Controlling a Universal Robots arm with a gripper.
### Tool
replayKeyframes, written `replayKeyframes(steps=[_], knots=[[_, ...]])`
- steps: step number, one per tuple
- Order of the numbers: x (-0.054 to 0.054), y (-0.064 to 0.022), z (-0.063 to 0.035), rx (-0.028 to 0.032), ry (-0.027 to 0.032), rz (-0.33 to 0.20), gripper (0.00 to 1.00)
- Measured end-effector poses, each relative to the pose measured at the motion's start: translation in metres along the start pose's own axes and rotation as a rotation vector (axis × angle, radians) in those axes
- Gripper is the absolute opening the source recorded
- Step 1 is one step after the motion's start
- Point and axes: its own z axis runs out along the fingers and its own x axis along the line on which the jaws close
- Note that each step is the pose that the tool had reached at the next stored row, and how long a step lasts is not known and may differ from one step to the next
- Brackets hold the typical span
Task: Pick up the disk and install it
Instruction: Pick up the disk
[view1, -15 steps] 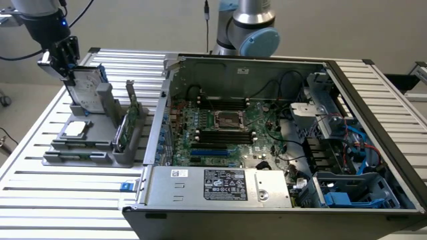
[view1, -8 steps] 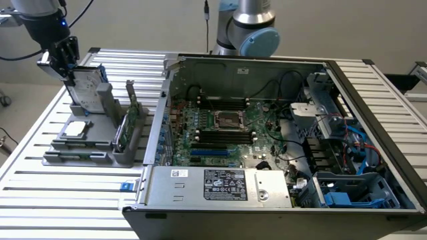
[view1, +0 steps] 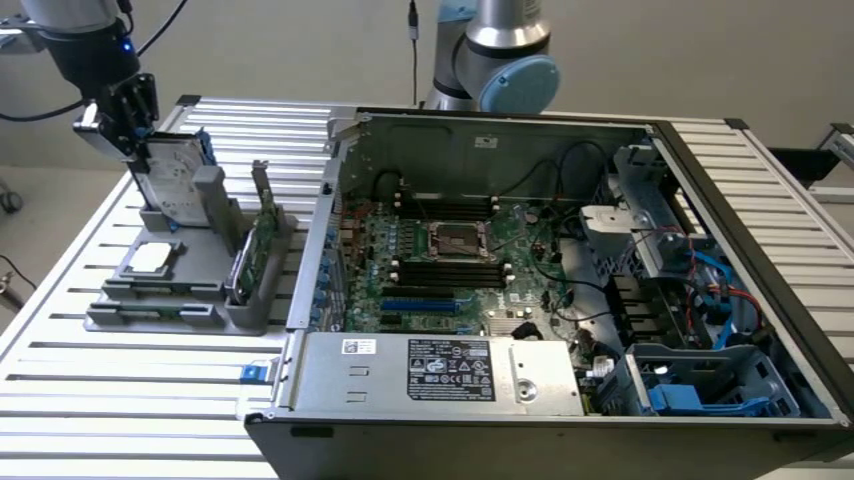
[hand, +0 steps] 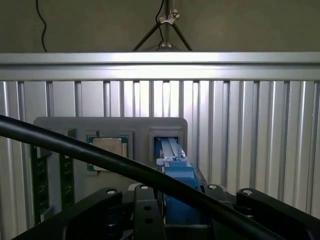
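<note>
Found the gripper (view1: 131, 135) clamped, apparently, on the top edge of the disk (view1: 176, 178), upright in the grey holder (view1: 240, 315) near the table (view1: 134, 400) edge at the exterior view's left. Called for a straight, square lift clear of the slot walls.

One slatted table (view1: 134, 400) carries one grey holder (view1: 251, 316) by its edge on the exterior view's left, and one open computer case (view1: 467, 140). The holder keeps one disk (view1: 171, 168), one silver chip (view1: 151, 257) and one green circuit card (view1: 260, 235).
</note>
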Motion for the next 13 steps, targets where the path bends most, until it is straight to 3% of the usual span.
replayKeyframes(steps=[3,13], knots=[[-0.0001,0.0000,0.0000,0.0000,0.0012,0.000,0.33],[0.0003,0.0000,0.0000,-0.0001,0.0017,0.001,0.33]])
